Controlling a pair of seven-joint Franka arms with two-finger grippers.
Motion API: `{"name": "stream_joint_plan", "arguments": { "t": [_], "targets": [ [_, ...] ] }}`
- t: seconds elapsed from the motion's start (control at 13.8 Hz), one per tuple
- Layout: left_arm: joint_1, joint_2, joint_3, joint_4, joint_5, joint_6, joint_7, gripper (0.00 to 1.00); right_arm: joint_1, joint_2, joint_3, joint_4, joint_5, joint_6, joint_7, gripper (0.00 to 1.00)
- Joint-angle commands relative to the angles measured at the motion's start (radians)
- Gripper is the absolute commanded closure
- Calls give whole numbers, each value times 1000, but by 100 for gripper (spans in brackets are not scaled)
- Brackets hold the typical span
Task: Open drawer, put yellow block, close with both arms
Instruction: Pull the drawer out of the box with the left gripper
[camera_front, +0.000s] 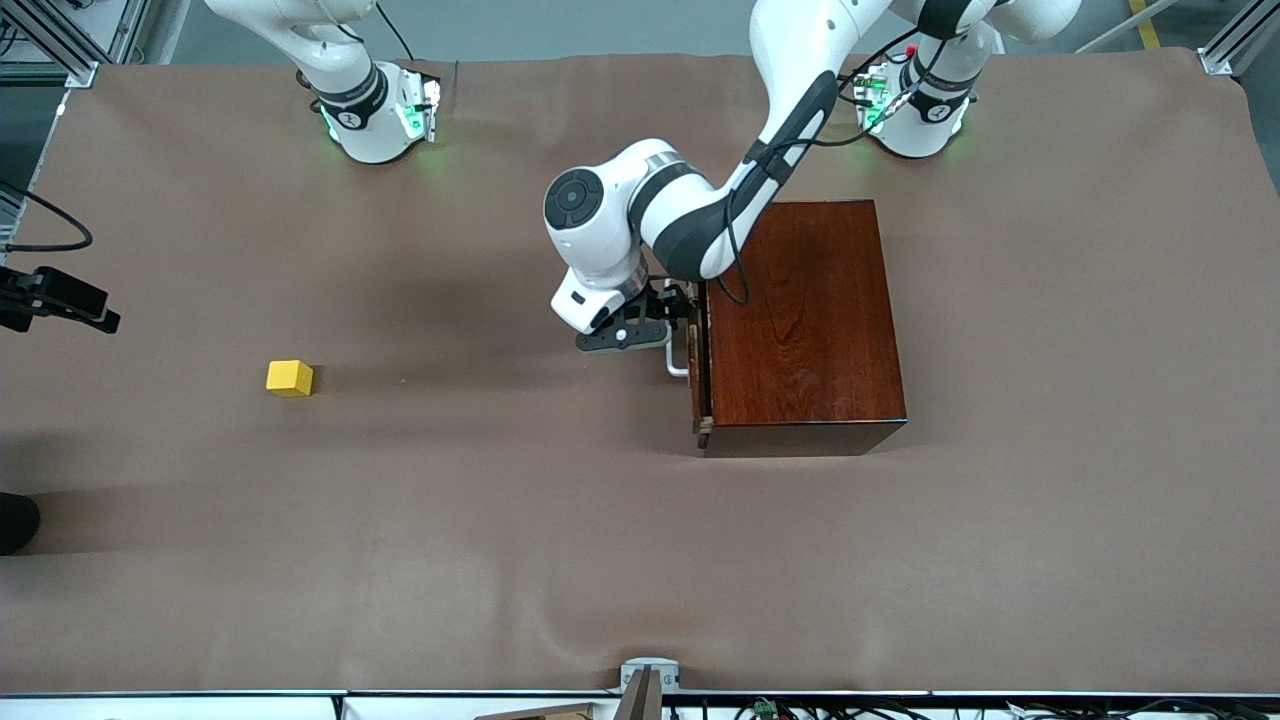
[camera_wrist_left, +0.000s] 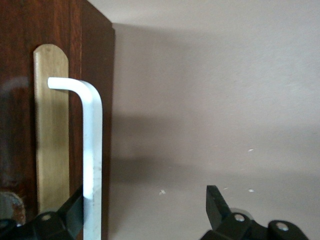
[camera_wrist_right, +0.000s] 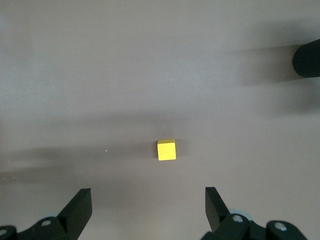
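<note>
- Brown cloth covers the table (camera_front: 640, 560), which carries a glossy reddish-brown wooden box (camera_front: 805, 320) toward the left arm's end and little else.
- Drawer (camera_front: 702, 375): seated in the box, apparently shut or barely started; its front faces the right arm's end of the table. The white handle (camera_front: 678, 362) runs along that front, its long axis parallel to the drawer face.
- Left gripper (camera_front: 672, 322): level with the handle in front of the drawer. In the left wrist view its fingers (camera_wrist_left: 216, 207) stand apart, one on each side of the white bar (camera_wrist_left: 92, 165), which lies close against one finger; no clamp on the bar is evident.
- Key relation: the bar lies between the spread fingers, so closing them should seize it. The pull then has to run straight away from the box, toward the right arm's end, square to the bar's long axis.
- Yellow block (camera_front: 289, 378): resting alone on the cloth toward the right arm's end, well apart from the box.
- Right gripper (camera_wrist_right: 147, 207): hanging high over the block with its fingers spread wide and empty, the block (camera_wrist_right: 166, 149) showing below it in the right wrist view. The right arm waits; it is clearly the nearer arm for the block.
</note>
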Motion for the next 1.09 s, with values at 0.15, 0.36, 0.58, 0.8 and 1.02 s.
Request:
{"name": "stream_joint_plan", "arguments": {
  "t": [0.15,0.36,0.58,0.8,1.02],
  "targets": [
    [-39,27,0,28,10,93,-52,0,0,-10,1,-1,17,-3,11,0],
    [-55,41,-1,36,10,127,-50,0,1,-10,1,-1,16,-1,11,0],
    [-58,64,-3,60,10,151,-46,0,4,-8,3,-1,14,-1,11,0],
    [-58,69,-13,64,8,211,-41,0,3,-8,3,-1,13,-1,9,0],
    [-58,67,-18,64,8,262,-39,0,4,-8,3,-1,10,-1,9,0]
  ]
}}
